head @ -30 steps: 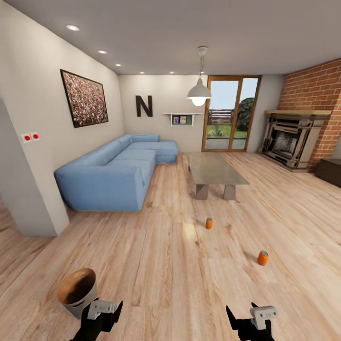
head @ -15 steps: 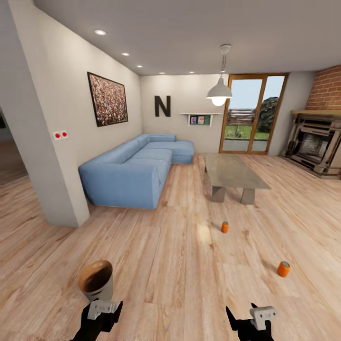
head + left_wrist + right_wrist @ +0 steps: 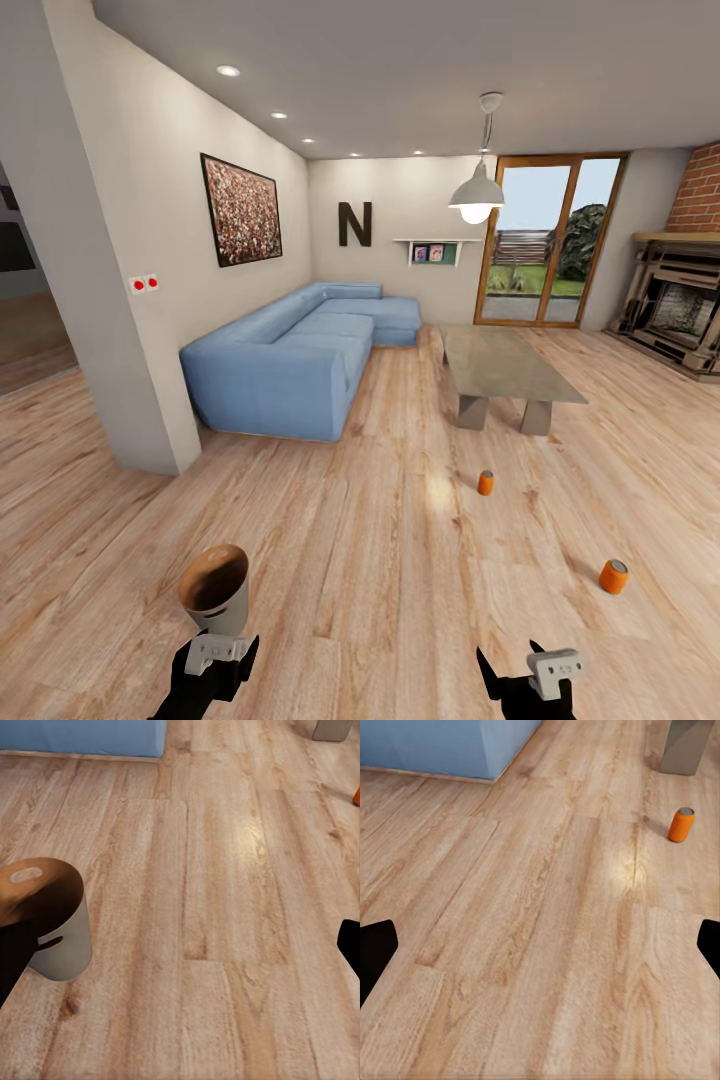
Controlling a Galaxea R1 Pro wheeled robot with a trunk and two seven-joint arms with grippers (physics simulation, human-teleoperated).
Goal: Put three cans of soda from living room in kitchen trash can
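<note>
Grey tash can point(image 3: 216, 590) stands just ahead of the seemingly open, empty left end effector point(image 3: 213, 667)

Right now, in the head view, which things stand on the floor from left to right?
Bin → blue sofa → nearer-to-table orange can → stone coffee table → second orange can → fireplace.

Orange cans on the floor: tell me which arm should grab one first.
Right, probably. Both orange cans, the nearer orange can and the farther orange can, stand on the right side of the floor, ahead of the open right tool. The left tool sits behind the trash can.
</note>
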